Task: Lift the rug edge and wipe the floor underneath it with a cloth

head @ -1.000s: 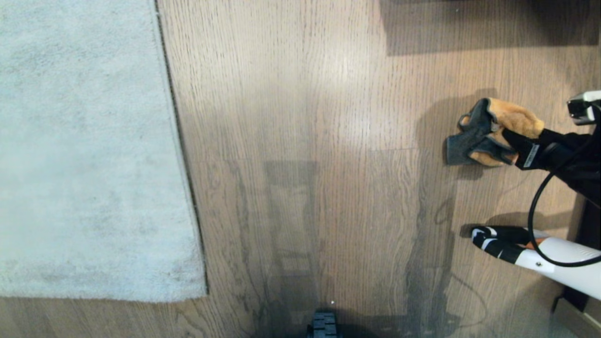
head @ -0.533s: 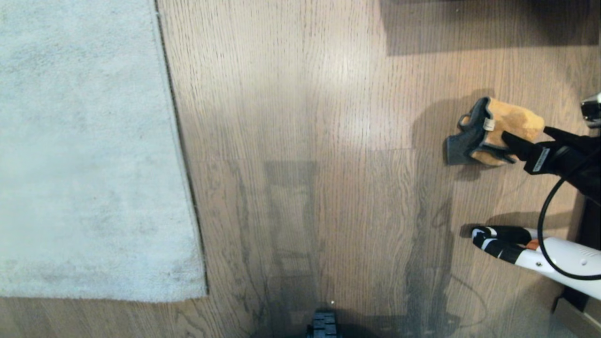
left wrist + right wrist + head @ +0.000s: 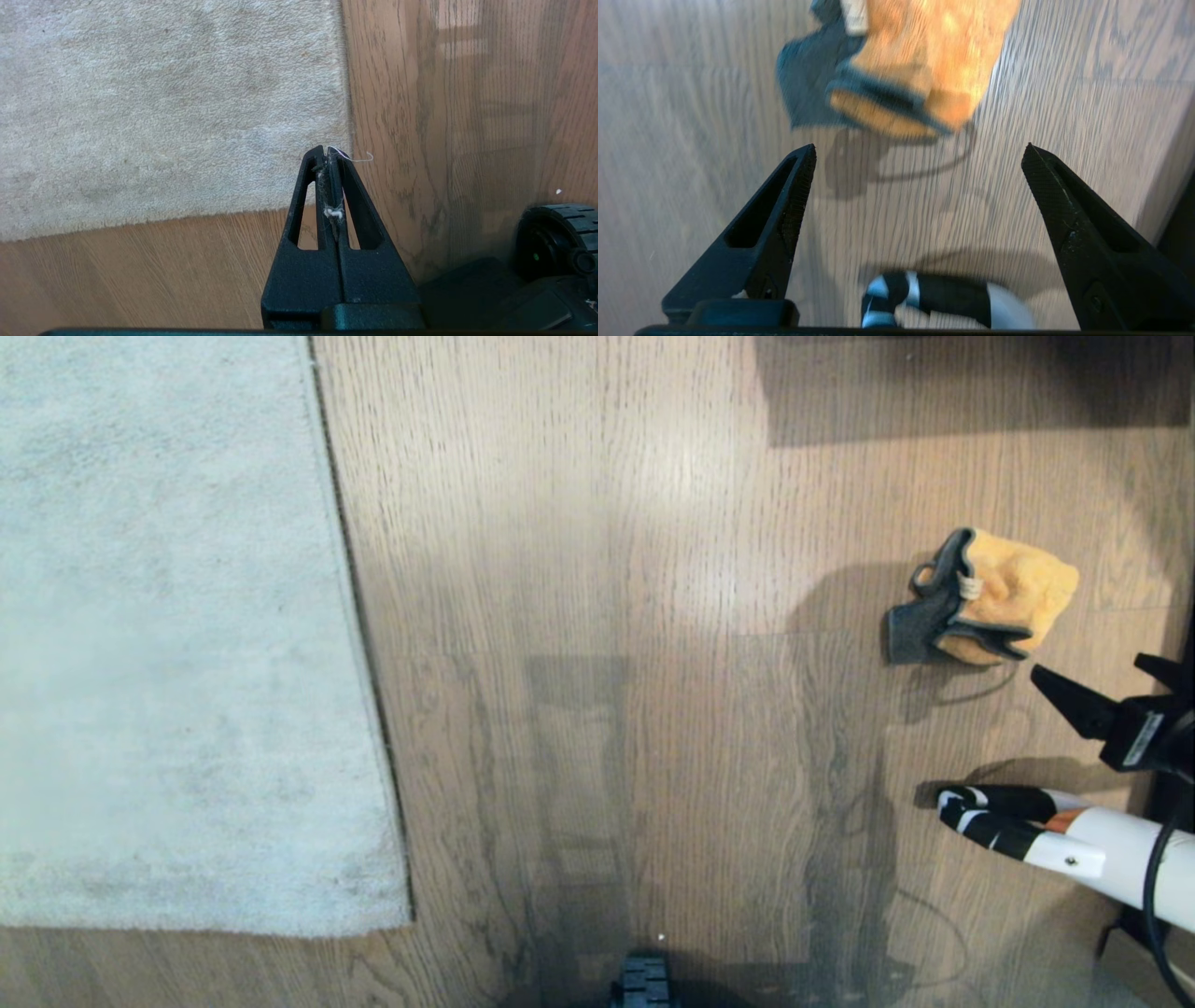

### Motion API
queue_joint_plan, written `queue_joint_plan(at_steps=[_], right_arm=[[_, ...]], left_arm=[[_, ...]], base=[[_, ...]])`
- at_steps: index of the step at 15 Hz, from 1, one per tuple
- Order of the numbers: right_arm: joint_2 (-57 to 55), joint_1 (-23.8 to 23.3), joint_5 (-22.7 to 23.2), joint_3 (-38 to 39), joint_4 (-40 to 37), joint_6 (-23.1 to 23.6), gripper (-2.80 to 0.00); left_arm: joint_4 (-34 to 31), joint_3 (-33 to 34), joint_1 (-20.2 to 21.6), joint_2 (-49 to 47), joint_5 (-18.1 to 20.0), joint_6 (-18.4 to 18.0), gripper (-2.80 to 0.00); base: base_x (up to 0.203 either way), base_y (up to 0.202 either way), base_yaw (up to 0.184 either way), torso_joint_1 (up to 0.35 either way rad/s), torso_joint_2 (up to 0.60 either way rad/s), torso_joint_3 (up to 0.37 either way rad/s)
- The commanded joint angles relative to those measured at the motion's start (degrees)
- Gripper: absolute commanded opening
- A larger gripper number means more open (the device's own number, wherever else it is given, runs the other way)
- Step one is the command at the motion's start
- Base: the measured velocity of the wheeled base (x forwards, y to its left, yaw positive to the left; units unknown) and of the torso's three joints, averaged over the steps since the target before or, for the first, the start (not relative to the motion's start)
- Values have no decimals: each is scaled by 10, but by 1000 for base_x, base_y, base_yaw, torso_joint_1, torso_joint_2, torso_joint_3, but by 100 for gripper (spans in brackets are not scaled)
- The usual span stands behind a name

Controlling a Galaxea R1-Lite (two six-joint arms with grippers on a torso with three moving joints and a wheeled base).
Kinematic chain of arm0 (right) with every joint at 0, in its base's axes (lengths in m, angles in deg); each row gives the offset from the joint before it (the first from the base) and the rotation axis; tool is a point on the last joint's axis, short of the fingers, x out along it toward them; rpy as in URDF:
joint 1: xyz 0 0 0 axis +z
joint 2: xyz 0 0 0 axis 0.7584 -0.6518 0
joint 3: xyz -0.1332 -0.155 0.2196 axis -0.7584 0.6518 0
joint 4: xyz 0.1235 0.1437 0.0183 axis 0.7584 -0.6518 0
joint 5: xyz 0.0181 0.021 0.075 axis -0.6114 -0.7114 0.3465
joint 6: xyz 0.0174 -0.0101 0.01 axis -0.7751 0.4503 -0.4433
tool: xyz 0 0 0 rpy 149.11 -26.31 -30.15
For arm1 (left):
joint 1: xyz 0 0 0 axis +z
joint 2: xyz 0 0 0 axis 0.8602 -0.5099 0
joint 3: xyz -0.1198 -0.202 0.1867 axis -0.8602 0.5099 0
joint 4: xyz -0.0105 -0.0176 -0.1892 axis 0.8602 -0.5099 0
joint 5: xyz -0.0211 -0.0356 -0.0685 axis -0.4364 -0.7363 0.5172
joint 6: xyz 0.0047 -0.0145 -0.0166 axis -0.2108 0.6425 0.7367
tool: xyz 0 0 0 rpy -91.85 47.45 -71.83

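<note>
**Cloth loose on floor, right gripper wide open beside it**

Cloth lies crumpled on the floor, far right side of the head view, well apart from the rug. Orange fluffy face up on its right part, dark grey reverse folded out to the left; grey trim runs along the near side. Lump is a bit longer across the view than deep, no clear pointing end. Nothing touches it.

Right gripper sits just nearer the robot than the cloth, fingers spread far apart, nothing between them. In the head view both black fingers and the wrist show at the right border, one tip aimed toward the cloth. Right wrist view is motion-blurred.

Rug edge lies flat, running from far to near, slightly slanted; corner at near left.

Left gripper is out of the head view, pressed together, holding nothing, fluff stuck between the fingers. It hangs above the rug corner.

A white-and-black object lies on the floor near the cloth, on the robot's side.
</note>
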Motion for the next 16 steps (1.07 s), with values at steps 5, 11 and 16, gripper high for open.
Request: queue_joint_plan(at_steps=[5,11,16], right_arm=[[55,1,1,21,1,0,-280],[72,1,1,23,2,-2,-280],[131,1,1,49,-26,-5,-280]], left_arm=[[0,0,-1,0,0,0,-280],[0,0,0,0,0,0,-280],[0,0,-1,0,0,0,-280]], base=[[0,0,0,0,0,0],[0,0,0,0,0,0],[0,0,0,0,0,0]])
